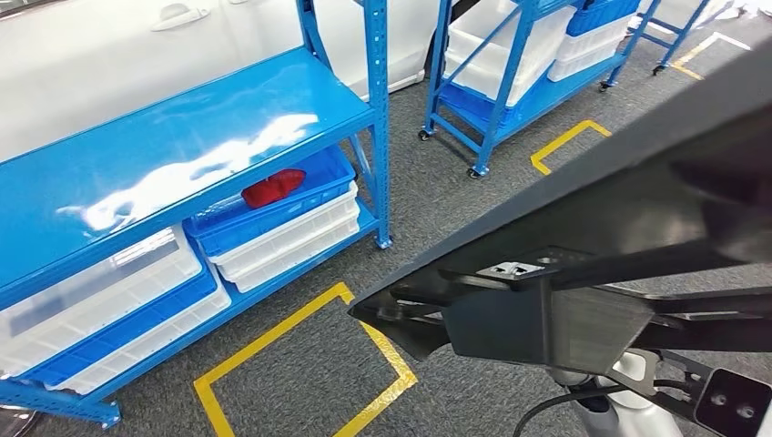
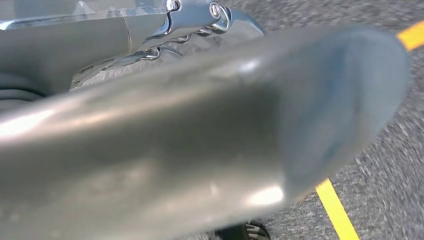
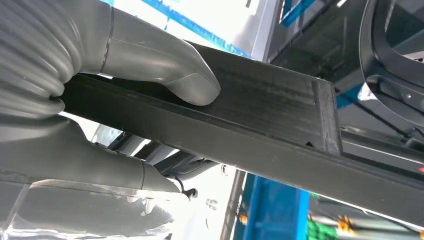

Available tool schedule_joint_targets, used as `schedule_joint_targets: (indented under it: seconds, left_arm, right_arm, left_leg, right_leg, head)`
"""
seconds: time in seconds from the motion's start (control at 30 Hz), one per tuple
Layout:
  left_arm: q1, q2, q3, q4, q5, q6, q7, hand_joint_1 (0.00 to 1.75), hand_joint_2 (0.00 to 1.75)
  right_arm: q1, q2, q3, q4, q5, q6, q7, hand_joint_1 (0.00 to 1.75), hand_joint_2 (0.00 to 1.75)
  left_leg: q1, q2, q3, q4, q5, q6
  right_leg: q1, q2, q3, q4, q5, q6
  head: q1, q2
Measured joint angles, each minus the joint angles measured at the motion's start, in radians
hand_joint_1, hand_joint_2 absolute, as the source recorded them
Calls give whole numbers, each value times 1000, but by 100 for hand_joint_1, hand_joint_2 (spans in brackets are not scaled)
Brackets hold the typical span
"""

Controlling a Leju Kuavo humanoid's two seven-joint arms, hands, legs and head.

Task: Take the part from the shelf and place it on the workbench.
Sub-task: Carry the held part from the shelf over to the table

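A big black flat part (image 1: pixel 564 273) with struts fills the right side of the head view, carried above the grey floor. My right hand (image 3: pixel 100 100) grips one edge of the black part (image 3: pixel 270 115), with the grey thumb (image 3: pixel 165 70) pressed on its upper face and the fingers underneath. My left hand (image 2: pixel 175 140) appears very close and blurred over the carpet, its thumb large and its silver fingers (image 2: pixel 200 20) stretched out, with nothing seen in it.
A blue shelf (image 1: pixel 182 137) stands at the left, with white bins and a blue bin (image 1: pixel 300 205) holding a red item (image 1: pixel 273 187) on its lower level. A yellow tape rectangle (image 1: pixel 300 364) marks the floor. A blue wheeled rack (image 1: pixel 519 64) stands behind.
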Motion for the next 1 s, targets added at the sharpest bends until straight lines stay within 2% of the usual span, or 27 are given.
schedule_joint_targets:
  seconds: [0.03,0.07,0.1,0.13,0.17,0.2,0.23,0.27,0.3,0.33,0.37,0.4,0.43,0.47,0.5,0.57,0.6,0.63,0.67,0.7,0.77,0.8,0.83,0.87,0.93,0.97,1.0]
  left_arm:
    - [1,3,0,0,0,-4,0,0,0]
    - [3,5,0,0,0,-7,0,0,0]
    - [4,7,0,0,0,-8,0,0,0]
    - [6,8,0,0,0,-9,0,0,0]
    - [7,8,0,0,2,-10,0,0,0]
    - [8,9,0,0,4,-10,-1,0,0]
    - [9,10,0,0,7,-11,-2,0,0]
    - [9,11,1,1,9,-11,-2,0,0]
    - [9,12,1,1,10,-11,-4,0,0]
    - [9,12,1,1,10,-11,-4,0,0]
    - [9,12,1,1,10,-11,-5,0,0]
    - [8,12,1,1,10,-11,-5,0,0]
    - [7,12,2,1,12,-11,-4,0,0]
    - [6,11,2,1,15,-10,-3,0,0]
    - [6,11,2,1,17,-10,-1,0,0]
    - [7,10,3,1,22,-10,0,0,0]
    - [8,9,4,1,24,-10,-1,0,0]
    - [8,7,4,1,26,-11,-5,0,0]
    - [7,4,4,1,28,-12,-12,0,0]
    - [7,0,4,1,28,-17,-23,0,0]
    - [5,-6,4,1,29,-33,-44,0,0]
    - [4,-9,4,1,28,-42,-52,0,0]
    - [3,-11,4,1,28,-49,-56,0,0]
    - [2,-13,4,1,28,-54,-59,0,0]
    - [-1,-16,4,1,28,-59,-61,0,0]
    - [-2,-17,4,1,28,-60,-62,0,0]
    - [-2,-18,4,1,29,-61,-63,0,0]
  right_arm:
    - [2,5,1,0,7,-4,0,175,175]
    - [5,10,3,0,12,-6,0,175,175]
    - [7,13,5,1,16,-8,0,175,175]
    - [11,16,7,1,21,-8,0,175,175]
    - [14,17,8,2,25,-9,0,175,175]
    - [18,18,10,2,31,-9,0,175,175]
    - [21,19,12,2,36,-10,0,175,175]
    - [24,19,14,2,40,-10,0,175,175]
    - [25,20,15,1,43,-10,0,175,175]
    - [25,20,16,1,45,-10,0,175,175]
    - [26,21,17,0,47,-10,0,175,175]
    - [27,21,18,0,47,-10,0,175,175]
    - [28,21,19,0,44,-9,0,175,175]
    - [26,21,21,1,38,-8,0,175,175]
    - [22,21,23,3,29,-6,0,175,175]
    - [11,21,26,12,2,4,0,175,175]
    - [8,21,28,19,-11,13,0,175,175]
    - [7,21,29,28,-21,23,0,175,175]
    - [6,21,29,35,-26,35,0,175,175]
    - [6,21,30,43,-24,47,0,175,175]
    - [5,23,30,54,-5,63,0,175,175]
    - [5,25,30,57,6,65,0,175,175]
    - [4,28,31,60,15,64,0,175,175]
    - [4,30,31,63,21,64,0,175,175]
    - [6,33,32,68,29,64,0,175,175]
    - [6,34,32,69,31,64,0,175,175]
    - [6,37,33,70,33,65,1,175,175]
  left_leg:
    - [3,-27,-25,60,-34,-4]
    - [4,-42,-55,127,-66,-6]
    - [5,-48,-79,181,-85,-9]
    - [7,-50,-89,205,-85,-11]
    - [9,-51,-84,194,-67,-13]
    - [11,-55,-61,147,-34,-14]
    - [14,-69,-30,80,1,-13]
    - [18,-97,-1,18,24,-12]
    - [21,-120,18,-26,36,-9]
    - [21,-137,26,-47,38,-6]
    - [20,-142,28,-50,35,-1]
    - [19,-130,28,-51,38,5]
    - [19,-116,28,-55,42,13]
    - [19,-102,29,-60,46,21]
    - [20,-87,29,-64,50,27]
    - [15,-59,26,-66,52,35]
    - [13,-45,24,-65,52,35]
    - [12,-31,23,-65,51,36]
    - [11,-18,23,-64,51,36]
    - [11,-6,23,-64,50,35]
    - [8,14,25,-63,48,31]
    - [5,22,26,-62,47,27]
    - [4,30,27,-62,46,22]
    - [3,38,27,-62,45,17]
    - [4,51,30,-63,43,5]
    - [4,42,27,-54,33,0]
    - [5,23,15,-27,14,-4]
  right_leg:
    - [0,9,-1,-1,2,-3]
    - [0,19,-3,-1,3,-5]
    - [1,30,-4,0,4,-6]
    - [1,42,-4,2,4,-6]
    - [0,54,-5,5,4,-5]
    - [0,67,-5,9,3,-4]
    - [-1,78,-6,13,2,-1]
    - [0,89,-9,19,1,3]
    - [0,100,-14,23,1,9]
    - [-2,110,-20,26,3,16]
    - [-4,122,-25,26,6,24]
    - [-6,134,-29,24,11,32]
    - [-7,133,-33,27,11,38]
    - [-7,116,-43,42,1,43]
    - [-6,90,-61,78,-21,46]
    - [-7,36,-121,204,-87,52]
    - [-8,26,-151,269,-113,55]
    - [-10,21,-166,306,-121,56]
    - [-11,18,-162,304,-112,57]
    - [-11,12,-136,262,-87,56]
    - [-5,-22,-52,114,-32,47]
    - [0,-36,-23,59,-17,40]
    - [5,-46,-8,27,-13,33]
    - [10,-44,-8,21,-16,27]
    - [8,-22,-10,14,-9,15]
    - [5,-12,-8,8,-5,9]
    - [3,-3,-5,1,0,4]
  head:
    - [-2,0]
    - [-4,0]
    - [-4,0]
    - [-4,0]
    - [-4,0]
    - [-4,0]
    - [-5,0]
    - [-4,0]
    - [-4,0]
    - [-4,0]
    - [-4,0]
    - [-4,0]
    - [-4,0]
    - [-2,0]
    - [1,0]
    - [6,0]
    - [6,0]
    - [6,0]
    - [6,0]
    - [7,0]
    - [7,0]
    - [6,0]
    - [6,0]
    - [5,0]
    - [5,0]
    - [4,0]
    - [3,0]
